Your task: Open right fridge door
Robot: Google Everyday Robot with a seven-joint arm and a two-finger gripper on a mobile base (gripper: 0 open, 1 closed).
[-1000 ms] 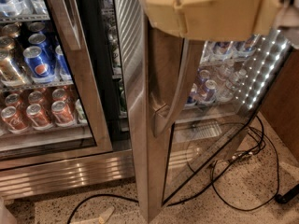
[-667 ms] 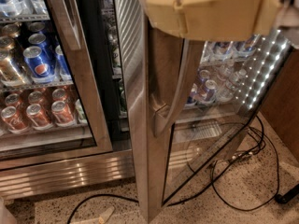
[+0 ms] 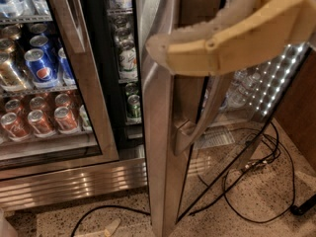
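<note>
camera view: gripper (image 3: 222, 43) fills upper right, tan body lying across top of steel bar handle (image 3: 197, 127), in front of it. how wide it stands, or whether it grips anything, we cannot tell. right fridge door (image 3: 158, 147) at centre, swung out, steel edge toward us. behind it, dark shelves with green can (image 3: 133, 105). left door (image 3: 84, 83) closed over pepsi cans (image 3: 42, 68) and orange cans (image 3: 64, 120). black cables (image 3: 247, 181) looped on speckled floor (image 3: 276, 191), lower right.

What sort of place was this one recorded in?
Likely an office break area or kitchenette: a glass-door drinks fridge stocked with Pepsi cans, the right fridge door swung open, loose cables on the floor. The gripper hangs top right, above the door's handle.
</note>
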